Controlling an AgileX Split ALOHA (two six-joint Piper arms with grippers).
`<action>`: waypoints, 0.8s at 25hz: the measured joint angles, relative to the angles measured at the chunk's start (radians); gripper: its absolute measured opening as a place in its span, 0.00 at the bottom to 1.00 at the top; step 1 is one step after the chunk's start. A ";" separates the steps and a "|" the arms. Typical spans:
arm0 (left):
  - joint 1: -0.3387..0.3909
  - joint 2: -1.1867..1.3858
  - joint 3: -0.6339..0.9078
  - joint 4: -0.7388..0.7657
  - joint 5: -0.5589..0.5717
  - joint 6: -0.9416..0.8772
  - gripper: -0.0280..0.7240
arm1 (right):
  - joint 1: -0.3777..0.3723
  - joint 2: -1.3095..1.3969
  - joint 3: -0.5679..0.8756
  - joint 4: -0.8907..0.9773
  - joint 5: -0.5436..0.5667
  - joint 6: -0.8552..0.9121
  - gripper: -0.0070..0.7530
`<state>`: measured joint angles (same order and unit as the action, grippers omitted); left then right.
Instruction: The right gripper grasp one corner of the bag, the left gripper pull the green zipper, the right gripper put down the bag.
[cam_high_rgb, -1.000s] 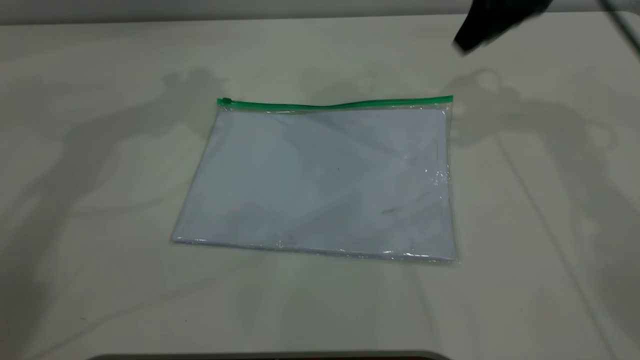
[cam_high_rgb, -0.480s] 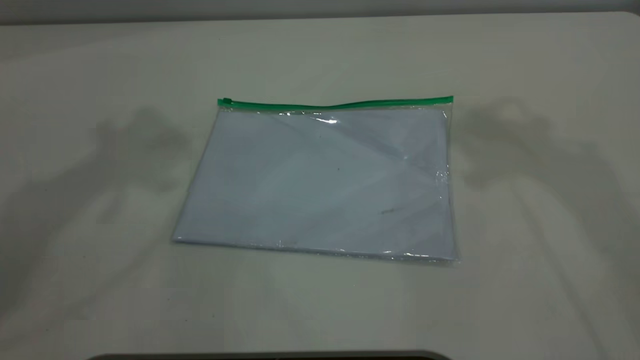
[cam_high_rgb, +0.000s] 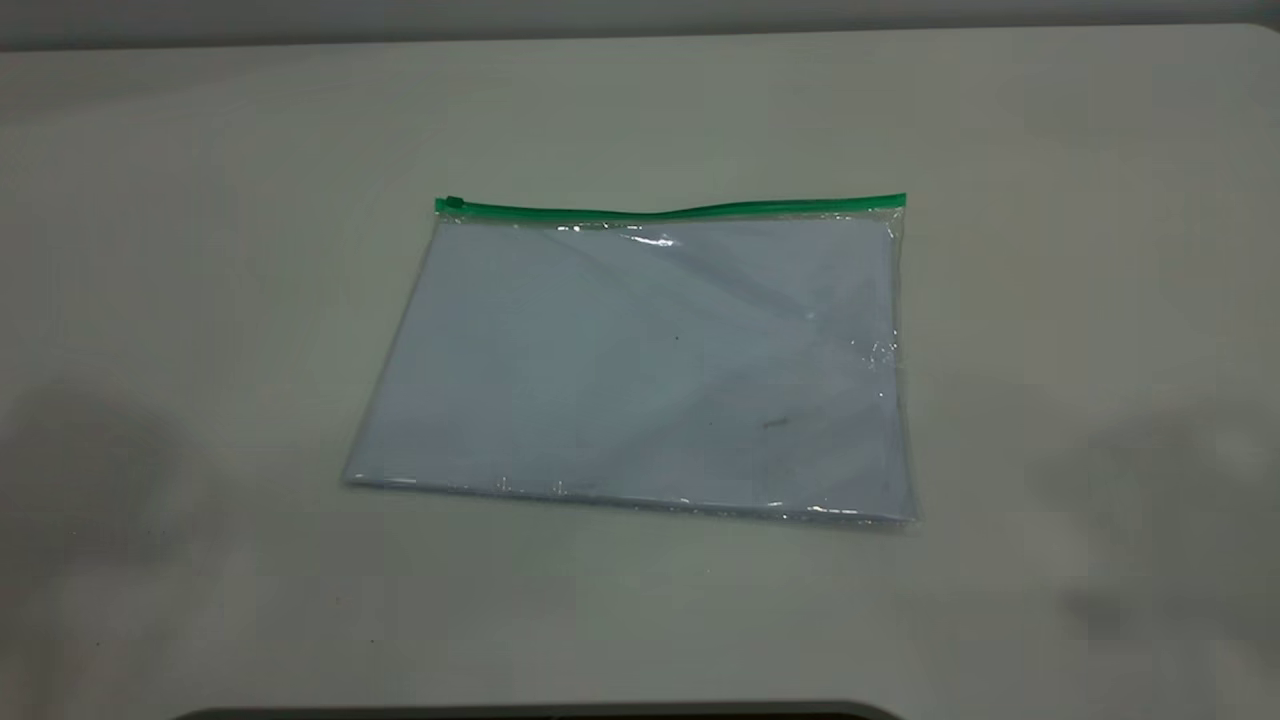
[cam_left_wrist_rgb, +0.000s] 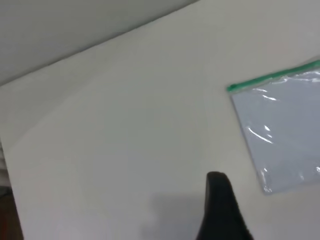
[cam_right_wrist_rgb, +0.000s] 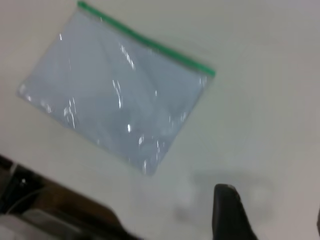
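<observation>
The bag (cam_high_rgb: 650, 360) lies flat in the middle of the table, a clear pouch with pale sheets inside. The green zipper (cam_high_rgb: 670, 209) runs along its far long edge, with the slider tab (cam_high_rgb: 453, 203) at the left end. Neither gripper shows in the exterior view. In the left wrist view the left gripper (cam_left_wrist_rgb: 267, 202) hangs above bare table beside the bag's (cam_left_wrist_rgb: 285, 130) corner; only one black finger (cam_left_wrist_rgb: 220, 205) shows. In the right wrist view the right gripper (cam_right_wrist_rgb: 272, 202) is open and empty, high above the table off the bag's (cam_right_wrist_rgb: 115, 85) short edge.
The pale table (cam_high_rgb: 200, 300) surrounds the bag on all sides. A dark rim (cam_high_rgb: 540, 712) lies along the table's near edge. A dark edge with cables (cam_right_wrist_rgb: 45, 205) shows beyond the table in the right wrist view.
The right gripper, seen at the top right of the exterior view one second ago, has left that view. The arm shadows have slid toward the near corners. The bag has not moved.
</observation>
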<state>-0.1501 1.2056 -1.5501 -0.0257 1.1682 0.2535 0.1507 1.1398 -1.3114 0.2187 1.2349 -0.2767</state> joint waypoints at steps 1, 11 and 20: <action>0.000 -0.031 0.034 -0.001 0.000 -0.004 0.78 | 0.000 -0.050 0.066 -0.011 0.000 0.012 0.61; 0.000 -0.346 0.601 -0.004 0.000 -0.038 0.78 | 0.000 -0.461 0.639 -0.162 -0.069 0.189 0.61; 0.000 -0.538 0.988 -0.004 -0.045 -0.156 0.78 | 0.000 -0.693 0.830 -0.219 -0.121 0.261 0.61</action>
<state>-0.1501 0.6679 -0.5624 -0.0296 1.1237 0.0978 0.1507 0.4468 -0.4817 0.0000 1.1144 -0.0157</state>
